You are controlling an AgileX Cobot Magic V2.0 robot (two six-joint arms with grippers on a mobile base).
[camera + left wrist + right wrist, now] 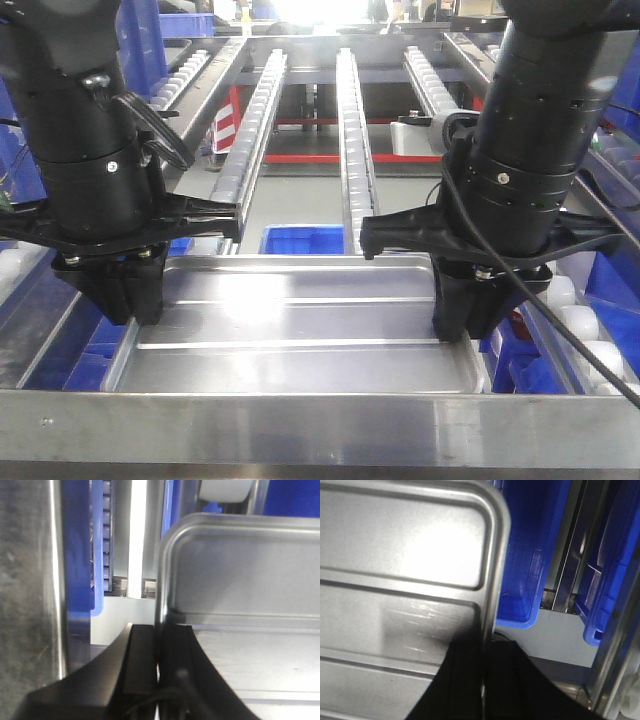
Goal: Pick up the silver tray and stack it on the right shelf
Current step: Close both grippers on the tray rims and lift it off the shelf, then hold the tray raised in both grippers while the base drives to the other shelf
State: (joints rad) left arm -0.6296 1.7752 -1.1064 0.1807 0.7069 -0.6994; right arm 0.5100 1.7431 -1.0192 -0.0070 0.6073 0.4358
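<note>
Bright overhead glare on the silver tray (wrist views blurred).

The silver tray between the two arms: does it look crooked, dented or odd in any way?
Nothing stands out. The silver tray looks level and undented, with the left gripper and right gripper each pinching a short-side rim. Only faint scuffs mark its floor.
</note>
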